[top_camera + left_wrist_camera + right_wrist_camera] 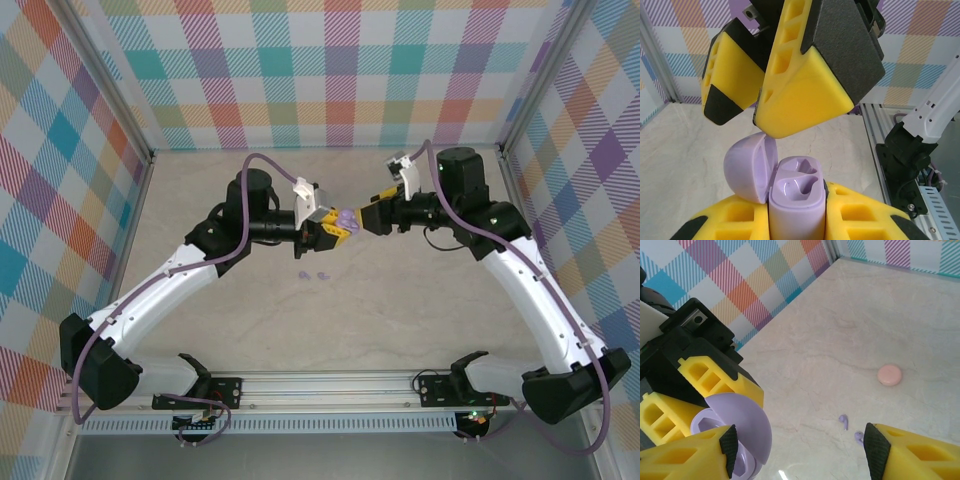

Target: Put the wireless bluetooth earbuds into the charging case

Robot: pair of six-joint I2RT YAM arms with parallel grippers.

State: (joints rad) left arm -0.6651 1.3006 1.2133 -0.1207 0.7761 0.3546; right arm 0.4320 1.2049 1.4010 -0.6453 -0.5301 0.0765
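Lilac plastic sits between the fingers of my left gripper [338,230]. It is clamped on the charging case [795,200], squeezing the body from both sides and holding it up off the table [400,320]. The case's lid [747,167] is swung open to one side, so the paler two-lobed hollow inside faces up (glossy, catching the light).

My right gripper [747,120] meets the case from the opposite side, with its jaws spread wide. One yellow fingertip [790,115] hangs right at the upper edge of the lid, and I cannot tell whether it touches. From my right wrist the lid shows as a rounded dome tucked against my own black pad [730,447], with the left gripper's yellow fingers behind it.

The two earbuds [843,421] are not in the case. They lie on the table beneath it, a little toward my bases from it, near each other but apart. A salmon-pink disc [889,375] lies flat on the table past the earbuds, well apart from the case.
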